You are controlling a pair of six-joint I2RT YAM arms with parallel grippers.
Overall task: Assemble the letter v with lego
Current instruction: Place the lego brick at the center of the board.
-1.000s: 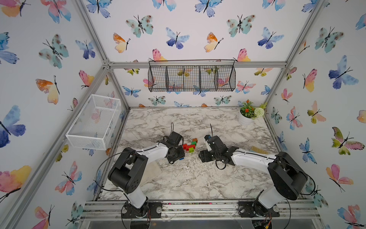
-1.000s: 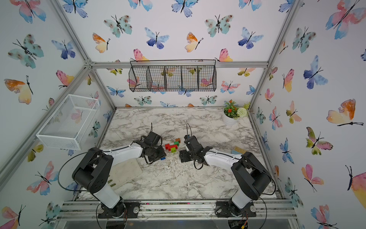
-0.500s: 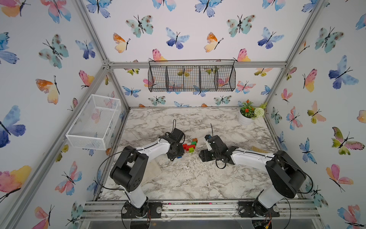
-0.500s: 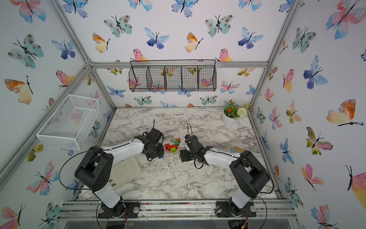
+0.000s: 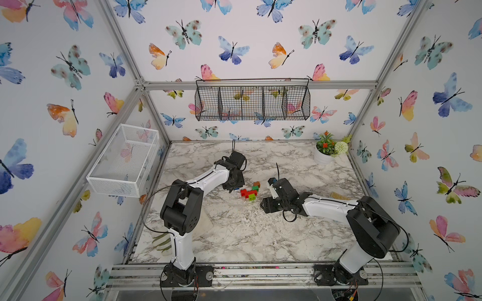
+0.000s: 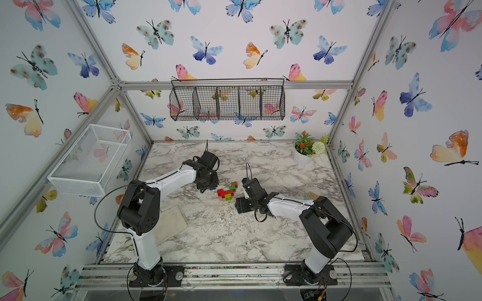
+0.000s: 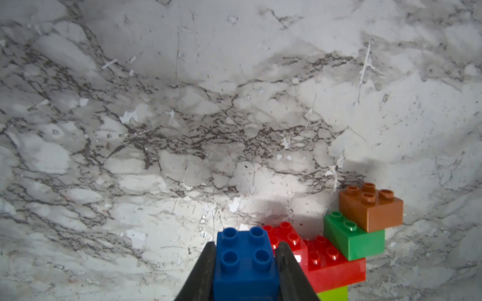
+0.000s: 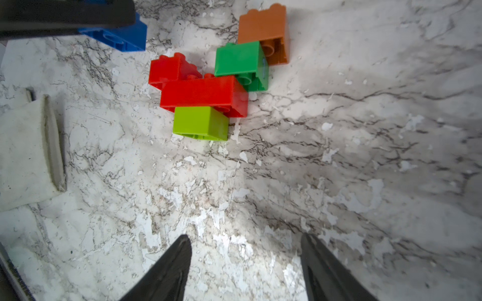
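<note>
Left wrist view: left gripper [image 7: 246,245] clamped on blue brick [image 7: 245,263], just beside small red brick [image 7: 284,234]. Beyond: longer red brick [image 7: 336,268], lime green brick [image 7: 333,294], dark green brick [image 7: 357,239], orange brick [image 7: 373,208], joined as part-built V cluster [image 5: 249,193] on table [image 7: 182,104], btwn grippers. Right gripper [image 8: 244,235]: jaws apart, empty, near cluster.

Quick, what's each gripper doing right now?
Left gripper: closed on the blue brick.
Right gripper: open, holding nothing.
</note>
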